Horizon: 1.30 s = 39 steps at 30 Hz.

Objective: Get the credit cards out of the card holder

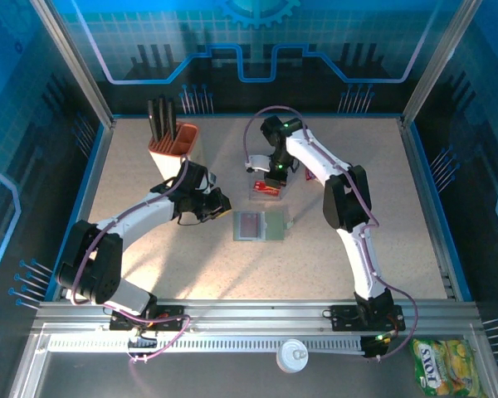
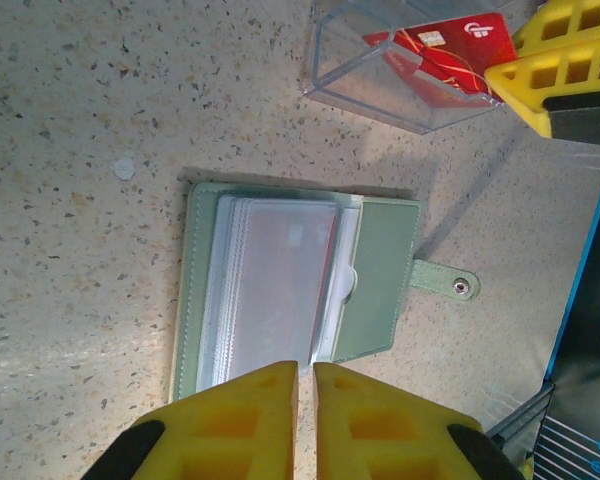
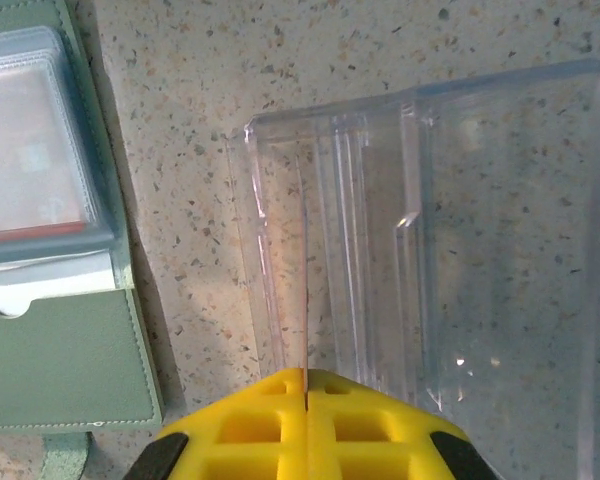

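Card holder (image 1: 262, 225) lies open mid-table, with a reddish card (image 3: 25, 150) in its clear sleeves. Risk: nothing visibly pins the holder, so pulling that card could drag or flip it, or the slick sleeve comes along. Red card (image 2: 450, 45) is over the clear box (image 3: 480, 250) just far of the holder and may miss if released tilted. Right gripper (image 3: 305, 378) is closed, apparently pinching that card edge-on. Left gripper (image 2: 306, 385) is all but closed well above the table near the holder's left edge, not touching it.

Robot lab enclosure, blue panel walls (image 1: 257, 41), aluminium rails (image 1: 232, 315)
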Available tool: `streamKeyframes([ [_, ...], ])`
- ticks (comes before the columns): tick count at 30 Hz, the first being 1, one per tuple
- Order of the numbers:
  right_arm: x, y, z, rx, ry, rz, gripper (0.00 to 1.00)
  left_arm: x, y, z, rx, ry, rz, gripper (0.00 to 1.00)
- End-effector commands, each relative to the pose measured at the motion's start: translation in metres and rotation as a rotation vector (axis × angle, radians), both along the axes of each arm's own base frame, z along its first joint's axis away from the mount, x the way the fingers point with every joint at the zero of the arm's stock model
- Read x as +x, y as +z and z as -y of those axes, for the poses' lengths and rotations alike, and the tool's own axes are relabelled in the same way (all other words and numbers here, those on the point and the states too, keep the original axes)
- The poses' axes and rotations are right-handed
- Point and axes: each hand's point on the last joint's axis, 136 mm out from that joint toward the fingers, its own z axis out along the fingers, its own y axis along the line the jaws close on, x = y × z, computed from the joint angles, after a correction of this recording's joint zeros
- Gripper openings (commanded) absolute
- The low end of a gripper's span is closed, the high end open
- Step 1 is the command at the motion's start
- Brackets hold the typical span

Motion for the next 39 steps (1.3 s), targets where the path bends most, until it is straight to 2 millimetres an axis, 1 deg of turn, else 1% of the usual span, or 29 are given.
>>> streamKeyframes([
  [1, -0.007, -0.009, 0.007, -0.025, 0.023, -0.043, 0.05, 0.002, -0.002, -0.004, -0.005, 0.027, 0.0, 0.13],
  [2, -0.007, -0.009, 0.007, -0.026, 0.028, -0.041, 0.09, 0.002, -0.002, -0.003, -0.007, 0.028, -0.001, 0.13],
  [4, -0.006, -0.009, 0.008, -0.032, 0.031, -0.035, 0.19, 0.003, -0.002, -0.003, -0.01, 0.031, -0.001, 0.13],
  [6, -0.005, -0.007, 0.009, -0.039, 0.03, -0.025, 0.23, 0.004, 0.0, -0.003, -0.011, 0.032, 0.003, 0.13],
  [9, 0.001, 0.002, 0.008, -0.035, 0.028, 0.012, 0.25, 0.005, 0.003, -0.004, -0.001, 0.031, 0.014, 0.13],
  [12, 0.012, 0.016, 0.006, -0.018, 0.018, 0.078, 0.26, 0.007, 0.004, -0.004, 0.004, 0.029, 0.021, 0.13],
  [14, 0.018, 0.019, 0.003, -0.009, 0.015, 0.112, 0.26, 0.008, 0.005, -0.004, 0.002, 0.028, 0.022, 0.13],
  [15, 0.021, 0.031, 0.001, 0.004, 0.013, 0.148, 0.26, 0.008, 0.005, -0.003, 0.0, 0.029, 0.022, 0.13],
  [16, 0.025, 0.036, 0.0, 0.008, 0.008, 0.174, 0.26, 0.008, 0.005, -0.003, -0.001, 0.029, 0.022, 0.13],
  [20, 0.034, 0.043, -0.006, 0.011, 0.006, 0.234, 0.25, 0.008, 0.005, -0.004, 0.005, 0.026, 0.024, 0.13],
  [25, 0.038, 0.039, -0.011, 0.002, 0.013, 0.262, 0.18, 0.008, 0.006, -0.004, 0.004, 0.025, 0.027, 0.13],
  [29, 0.04, 0.034, -0.015, 0.002, 0.009, 0.269, 0.09, 0.007, 0.004, -0.004, 0.001, 0.029, 0.023, 0.12],
  [34, 0.035, 0.018, -0.019, -0.006, 0.018, 0.24, 0.07, 0.006, 0.001, -0.004, 0.0, 0.028, 0.017, 0.12],
  [39, 0.026, 0.003, -0.019, -0.027, 0.028, 0.209, 0.07, 0.007, 0.001, -0.003, -0.004, 0.025, 0.015, 0.12],
])
